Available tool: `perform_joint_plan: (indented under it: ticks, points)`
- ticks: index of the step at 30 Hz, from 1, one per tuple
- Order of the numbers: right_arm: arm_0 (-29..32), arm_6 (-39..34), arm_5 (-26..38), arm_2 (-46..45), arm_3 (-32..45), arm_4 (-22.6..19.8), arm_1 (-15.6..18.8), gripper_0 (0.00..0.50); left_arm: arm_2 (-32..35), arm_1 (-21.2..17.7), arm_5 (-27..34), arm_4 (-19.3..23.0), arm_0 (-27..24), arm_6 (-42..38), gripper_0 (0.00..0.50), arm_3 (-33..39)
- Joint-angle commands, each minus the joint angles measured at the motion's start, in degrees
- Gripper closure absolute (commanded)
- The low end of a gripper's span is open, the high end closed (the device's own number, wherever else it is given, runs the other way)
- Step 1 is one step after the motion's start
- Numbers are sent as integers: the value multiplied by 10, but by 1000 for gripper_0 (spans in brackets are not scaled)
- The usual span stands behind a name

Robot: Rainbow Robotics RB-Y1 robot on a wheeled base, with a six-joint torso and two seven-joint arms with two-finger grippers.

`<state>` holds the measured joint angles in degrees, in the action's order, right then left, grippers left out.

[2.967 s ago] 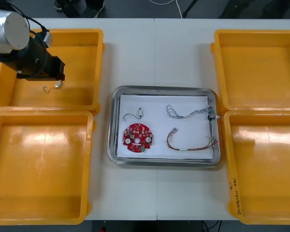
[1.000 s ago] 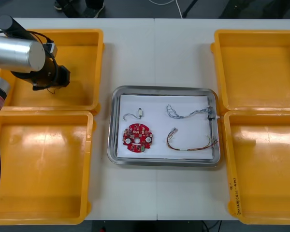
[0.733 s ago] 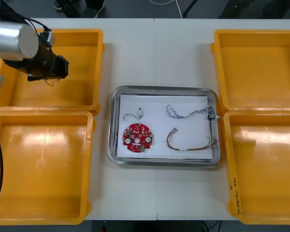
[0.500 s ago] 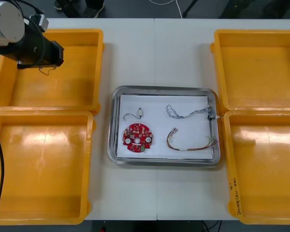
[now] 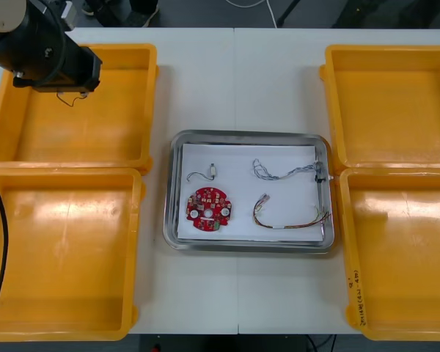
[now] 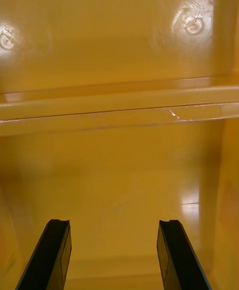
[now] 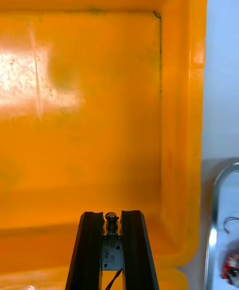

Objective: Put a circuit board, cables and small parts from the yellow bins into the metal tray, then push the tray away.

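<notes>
Lifted clear, the small metal part point(image 7: 111, 246) sits between left jaws.

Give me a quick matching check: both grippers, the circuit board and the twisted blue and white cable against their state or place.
Things:
1. left gripper
2. right gripper
3. circuit board
4. blue and white cable

States or places:
A. open over a yellow bin
B. in the metal tray, near left part
C. shut on a small metal part
D. in the metal tray, far right part

Pairs: 1-C, 2-A, 3-B, 4-D
</notes>
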<state>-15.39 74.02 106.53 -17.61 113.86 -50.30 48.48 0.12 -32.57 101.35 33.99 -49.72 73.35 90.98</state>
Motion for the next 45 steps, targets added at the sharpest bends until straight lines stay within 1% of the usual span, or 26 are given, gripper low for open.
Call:
perform_joint_plan:
  ticks: [1, 3, 5, 11, 17, 20, 22, 27, 30, 33, 38, 45]
  points:
    - [4, -20, -2, -19, 15, -4, -4, 0, -54, 5, 35, 26, -64, -138, 500, 24]
    - [4, -20, -1, -19, 15, -5, -3, 0, -76, 9, 50, 38, -78, -170, 500, 24]
    - [4, -20, -1, -19, 17, -5, -4, 0, -88, 15, 60, 41, -86, -189, 500, 24]
    - [4, -22, -1, -19, 17, -5, -4, 0, -113, 59, 75, 31, -97, -238, 500, 24]
    - [4, -22, -1, -19, 17, -5, -4, 0, -163, 96, 73, 7, -102, -276, 500, 24]
    - [4, -22, -1, -20, 17, -5, -4, 0, -186, 117, 72, -10, -104, -283, 500, 24]
    - [4, -22, -1, -19, 18, -6, -4, 0, -200, 139, 72, -31, -103, -287, 500, 24]
    - [4, -22, -1, -19, 18, -5, -4, 0, -225, 179, 68, -60, -103, -296, 500, 12]
    - [4, -22, -1, -19, 18, -6, -3, 0, -246, 197, 52, -72, -103, -303, 500, -5]
    - [4, -22, -2, -19, 18, -6, -4, 0, -267, 210, 19, -78, -103, -308, 500, -31]
    - [4, -22, -2, -20, 19, -6, -3, 0, -299, 221, -42, -77, -103, -316, 500, -77]
    - [4, -22, -1, -19, 18, -7, -4, 0, -326, 232, -101, -74, -103, -319, 500, -130]
